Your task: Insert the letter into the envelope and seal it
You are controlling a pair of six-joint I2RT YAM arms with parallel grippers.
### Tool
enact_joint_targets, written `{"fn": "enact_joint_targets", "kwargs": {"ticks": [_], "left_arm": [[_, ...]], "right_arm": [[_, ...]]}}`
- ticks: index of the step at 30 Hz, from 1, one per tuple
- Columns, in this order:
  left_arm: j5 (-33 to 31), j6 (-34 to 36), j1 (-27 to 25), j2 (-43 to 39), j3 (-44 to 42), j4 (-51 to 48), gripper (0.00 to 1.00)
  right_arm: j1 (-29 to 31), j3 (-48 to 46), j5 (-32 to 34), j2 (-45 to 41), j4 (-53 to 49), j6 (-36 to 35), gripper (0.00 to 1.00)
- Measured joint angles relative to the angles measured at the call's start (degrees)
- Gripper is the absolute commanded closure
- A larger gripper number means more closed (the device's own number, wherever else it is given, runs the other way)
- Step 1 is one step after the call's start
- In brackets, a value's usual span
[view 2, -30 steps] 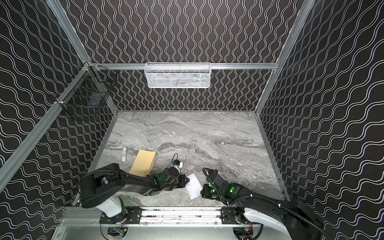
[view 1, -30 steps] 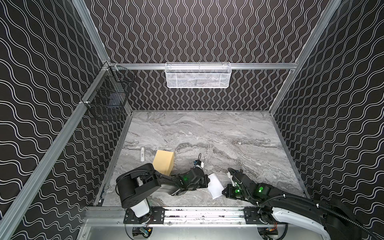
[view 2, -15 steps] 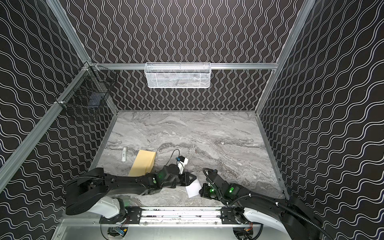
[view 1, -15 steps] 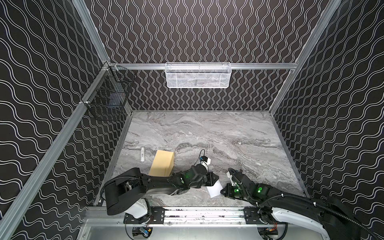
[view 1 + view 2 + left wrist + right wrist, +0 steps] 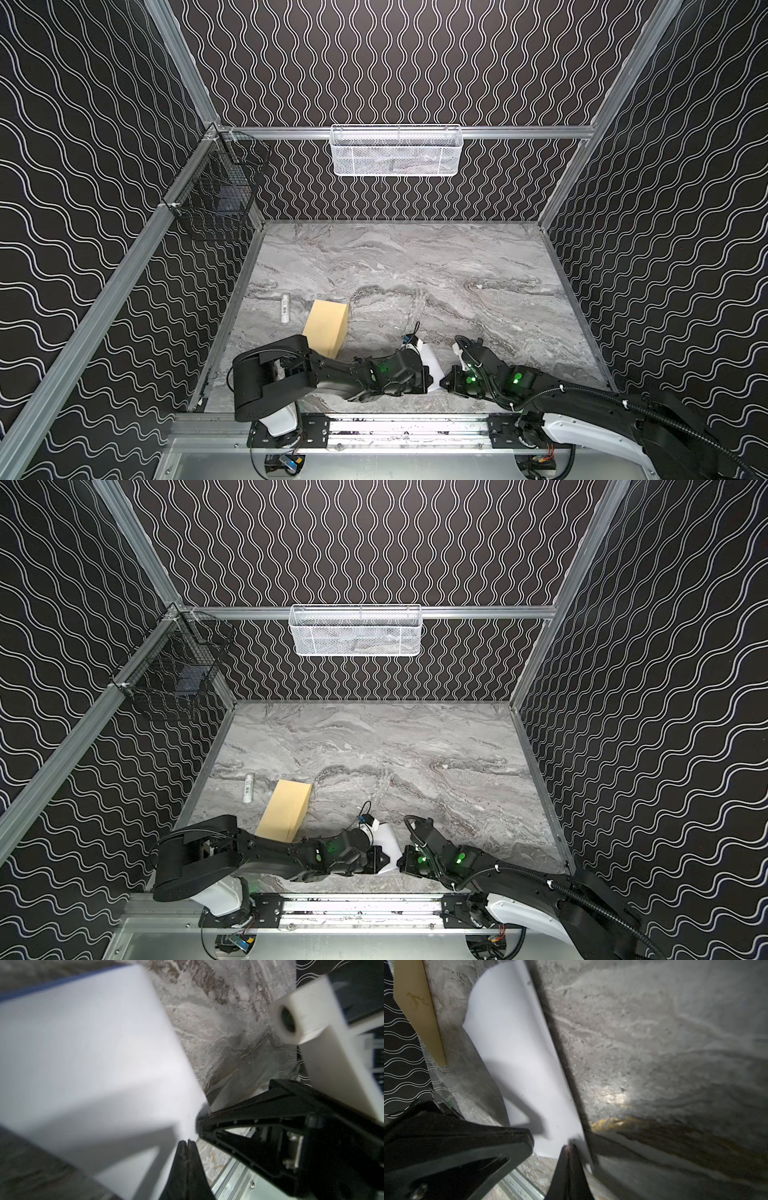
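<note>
The letter (image 5: 430,363) lies white side up near the table's front edge, between my two grippers. My left gripper (image 5: 188,1142) is shut on the letter's (image 5: 93,1053) near edge. My right gripper (image 5: 570,1147) is shut on the same edge of the letter (image 5: 517,1053), at the corner beside it. In both top views the two grippers (image 5: 427,376) (image 5: 445,380) almost touch tip to tip. The letter's far part curls up off the marble. The tan envelope (image 5: 326,328) (image 5: 286,808) lies flat to the left, behind my left arm; a dark-gold mark shows on the envelope (image 5: 415,1001).
A small white tube (image 5: 285,307) lies left of the envelope near the left wall. A white mesh basket (image 5: 397,149) hangs on the back wall, and a black wire basket (image 5: 216,195) on the left wall. The metal front rail (image 5: 399,426) runs just below both grippers.
My left arm stretched low toward the letter, then lifted its shoulder again. Its gripper now sits further right, on the letter's near edge. The right arm and the envelope have hardly moved.
</note>
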Motion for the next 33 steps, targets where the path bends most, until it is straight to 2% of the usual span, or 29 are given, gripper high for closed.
{"fn": "enact_joint_targets", "kwargs": {"ticks": [3, 8, 12, 16, 20, 24, 33], "left_arm": [[-0.3, 0.1, 0.0, 0.2, 0.8, -3.3, 1.00], [0.2, 0.1, 0.0, 1.9, 0.9, -1.1, 1.00], [0.2, 0.6, 0.0, 2.1, 1.1, -1.1, 1.00], [0.3, 1.8, 0.0, 2.2, 0.3, 0.4, 1.00], [0.7, 3.3, 0.0, 2.9, 0.5, 0.6, 1.00], [1.7, 5.6, 0.6, 3.4, 0.9, 0.8, 1.00], [5.3, 12.5, 2.7, 3.4, 4.8, -6.2, 1.00]], "right_arm": [[0.0, 0.6, 0.5, -0.6, -1.7, 0.0, 0.91], [-0.1, 3.5, 2.3, -0.6, -4.9, -0.1, 0.81], [-0.7, 6.0, 3.1, -1.4, -6.5, -0.5, 0.80], [-3.5, 7.0, 4.2, -1.5, -6.6, -1.6, 0.85], [-6.8, 7.0, 2.2, 1.0, -5.9, -3.6, 0.91], [-7.1, 6.6, -0.8, 3.1, -4.7, -5.0, 0.93], [-7.5, 3.2, -1.3, 4.6, -1.2, -5.1, 0.96]]}}
